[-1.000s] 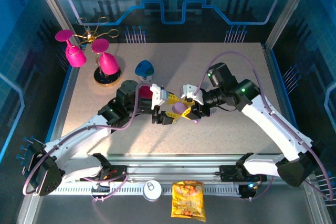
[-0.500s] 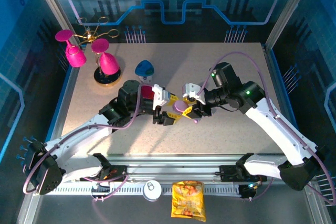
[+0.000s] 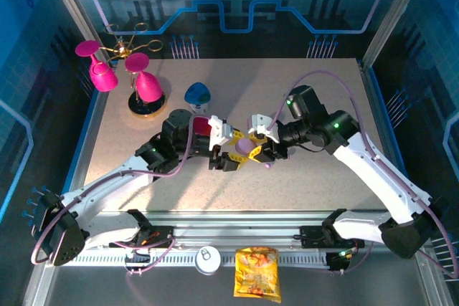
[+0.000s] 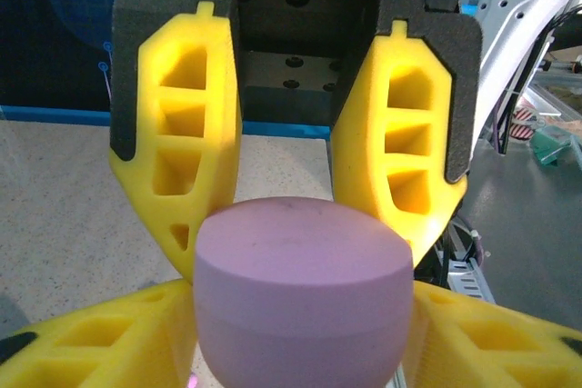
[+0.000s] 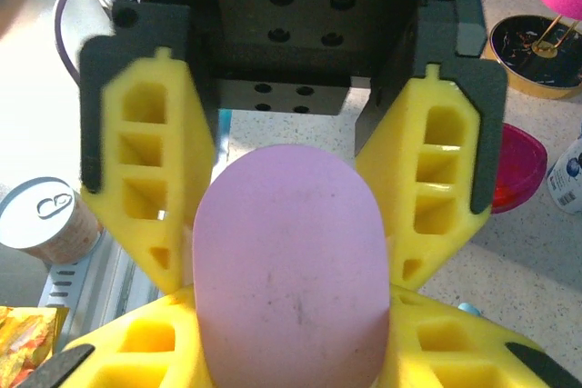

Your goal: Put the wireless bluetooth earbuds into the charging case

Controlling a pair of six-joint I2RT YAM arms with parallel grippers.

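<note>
A pinkish-purple pebble-shaped charging case (image 3: 244, 147) hangs closed above the table's middle, gripped from both sides. My left gripper (image 3: 231, 151) comes from the left and my right gripper (image 3: 257, 144) from the right, fingers interleaved around it. In the left wrist view the case (image 4: 300, 270) sits between my left gripper's (image 4: 300, 352) own yellow fingers (image 4: 82, 338), and the right gripper's fingers (image 4: 400, 143) flank it behind. In the right wrist view the case (image 5: 291, 288) is clamped in my right gripper (image 5: 291, 352). The earbuds are hidden.
A magenta bowl (image 3: 200, 126) lies just behind the left gripper, and a blue-and-white object (image 3: 198, 94) stands farther back. A gold stand with magenta glasses (image 3: 143, 85) is at the back left. A can (image 3: 208, 258) and a snack bag (image 3: 257, 282) lie beyond the near edge.
Both grippers and the case between them have stayed nearly in place. The left fingers have closed a touch tighter on the case.
</note>
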